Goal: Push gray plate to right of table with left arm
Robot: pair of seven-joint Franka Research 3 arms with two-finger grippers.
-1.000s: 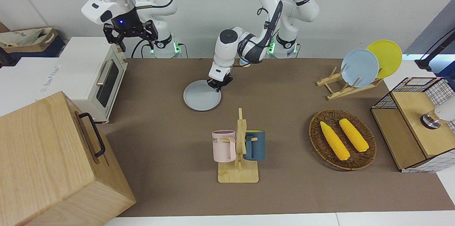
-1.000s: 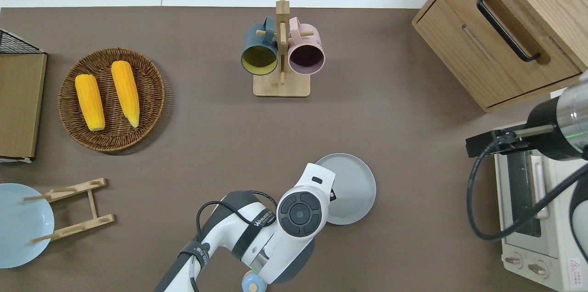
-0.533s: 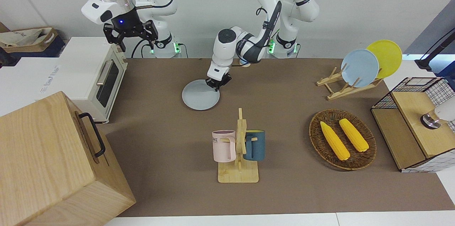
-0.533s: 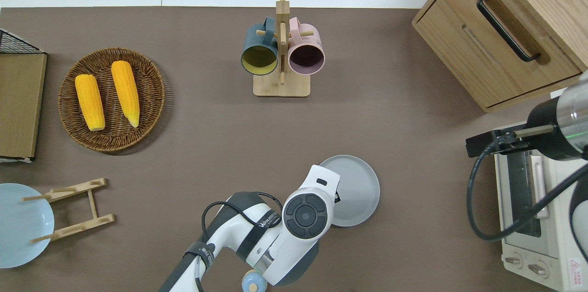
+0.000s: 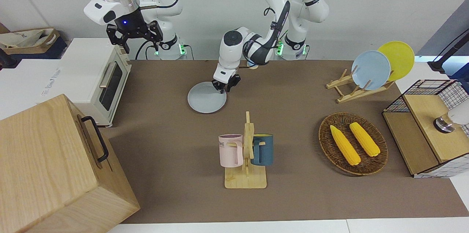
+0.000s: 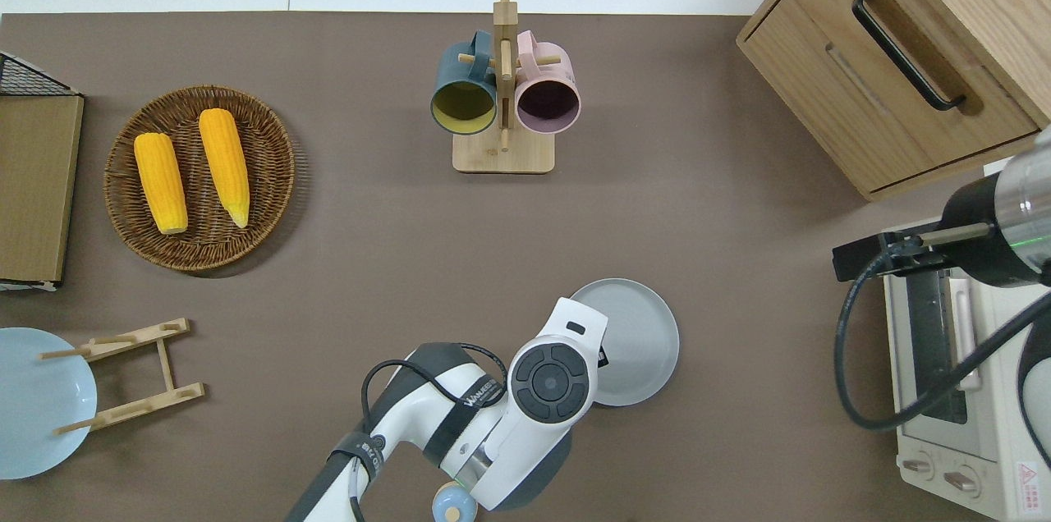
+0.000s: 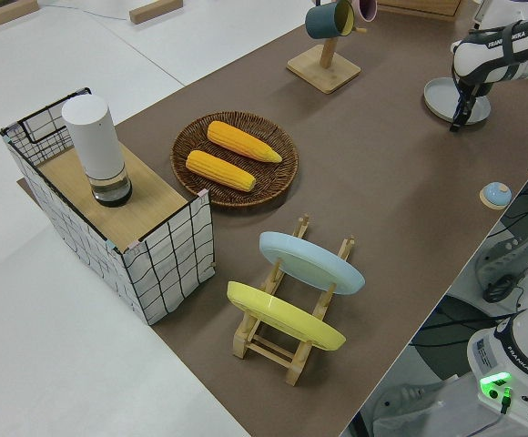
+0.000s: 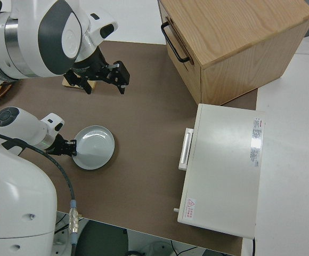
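The gray plate lies flat on the brown table, about midway along it and fairly near the robots. My left gripper is down at the plate's rim, on the edge toward the left arm's end of the table. In the overhead view the wrist covers the gripper and part of the plate. The left arm reaches low across the table to get there. My right arm is parked, its gripper open and holding nothing.
A mug rack with a pink and a blue mug stands farther from the robots than the plate. A white toaster oven and a wooden cabinet fill the right arm's end. A corn basket, plate rack and wire crate are at the left arm's end.
The gray plate has slid a little toward the right arm's end with the left gripper at its rim. It has hardly moved in the last half second. The right arm is unchanged.
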